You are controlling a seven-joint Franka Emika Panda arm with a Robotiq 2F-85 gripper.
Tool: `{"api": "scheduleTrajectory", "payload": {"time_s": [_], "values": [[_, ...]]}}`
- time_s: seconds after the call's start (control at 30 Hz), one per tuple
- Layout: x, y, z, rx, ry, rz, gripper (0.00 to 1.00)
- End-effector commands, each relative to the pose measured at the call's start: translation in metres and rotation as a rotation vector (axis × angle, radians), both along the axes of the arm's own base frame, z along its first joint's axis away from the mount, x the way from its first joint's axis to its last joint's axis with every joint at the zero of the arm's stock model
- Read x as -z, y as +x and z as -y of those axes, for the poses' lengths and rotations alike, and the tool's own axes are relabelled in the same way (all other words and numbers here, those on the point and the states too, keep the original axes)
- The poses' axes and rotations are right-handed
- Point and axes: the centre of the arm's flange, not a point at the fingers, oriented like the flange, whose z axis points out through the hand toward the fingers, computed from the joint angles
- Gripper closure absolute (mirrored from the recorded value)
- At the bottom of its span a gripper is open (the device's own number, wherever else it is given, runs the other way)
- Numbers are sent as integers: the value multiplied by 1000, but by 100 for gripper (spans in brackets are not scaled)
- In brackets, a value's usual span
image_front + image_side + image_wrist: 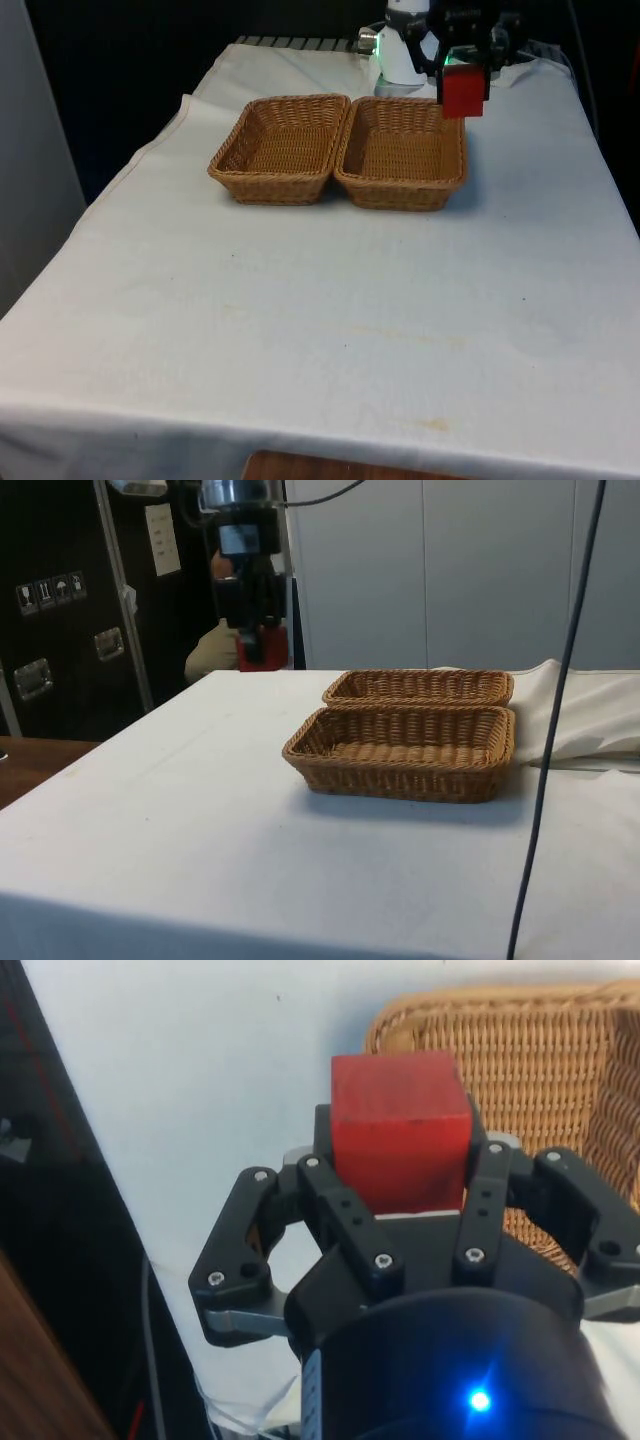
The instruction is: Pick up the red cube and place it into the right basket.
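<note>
My gripper [464, 72] is shut on the red cube [463, 92] and holds it in the air above the far right corner of the basket [402, 152] on the front view's right. From the side, the red cube [259, 645] hangs well above the cloth, to the left of the two baskets, with the gripper [250, 630] around it. The wrist view has the red cube [400, 1130] clamped between the black fingers [340, 1210], with the wicker rim of a basket [500, 1030] just beyond it.
A second wicker basket [282, 148] sits touching the first on the front view's left. A black cable [560, 710] hangs down in the side view near the baskets. The white cloth [320, 320] covers the table in front of the baskets.
</note>
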Motion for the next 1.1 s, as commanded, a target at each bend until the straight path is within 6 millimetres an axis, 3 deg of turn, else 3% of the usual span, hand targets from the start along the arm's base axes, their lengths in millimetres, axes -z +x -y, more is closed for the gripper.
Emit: {"api": "scheduleTrajectory", "payload": {"time_s": [0.0, 0.37, 0.57, 0.63, 0.7, 0.97, 1.07], "values": [[-1, -5, 3, 0, -3, 12, 98], [7, -35, 18, -5, -4, -6, 98], [14, -55, 37, -8, -13, -4, 98], [14, -54, 35, -8, -8, -14, 98], [19, -64, 48, -9, -12, -7, 98], [28, -76, 64, -10, -4, -27, 98], [34, -88, 78, -11, -9, -19, 98]]}}
